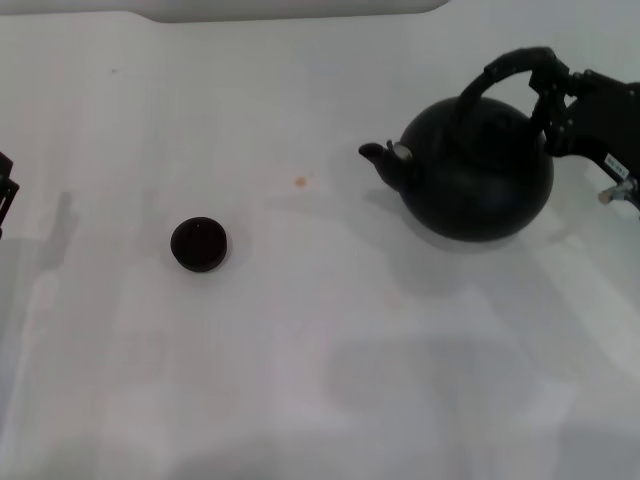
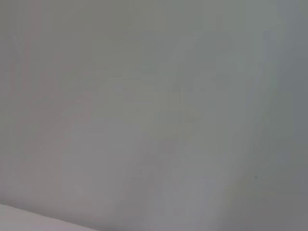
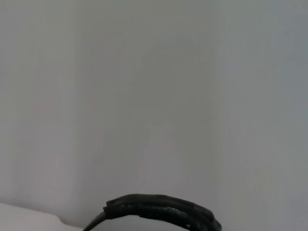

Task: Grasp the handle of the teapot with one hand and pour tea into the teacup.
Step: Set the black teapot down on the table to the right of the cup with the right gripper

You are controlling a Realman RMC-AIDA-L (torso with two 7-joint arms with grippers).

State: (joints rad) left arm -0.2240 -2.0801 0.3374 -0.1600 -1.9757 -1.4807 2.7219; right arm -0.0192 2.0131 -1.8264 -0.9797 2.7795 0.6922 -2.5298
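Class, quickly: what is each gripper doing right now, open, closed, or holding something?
Left gripper: barely in view at the table's left edge; state cannot be told.
Right gripper: at the teapot handle; whether it is closed cannot be told.

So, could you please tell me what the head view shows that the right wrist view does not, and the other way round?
Only the head view shows the whole teapot with its spout toward the teacup, which stands apart on the white table, and the right gripper at the handle's right end. The left arm sits at the left edge. The right wrist view adds nothing of its own: only a close stretch of the ribbed handle against a plain pale background. Both share that handle.
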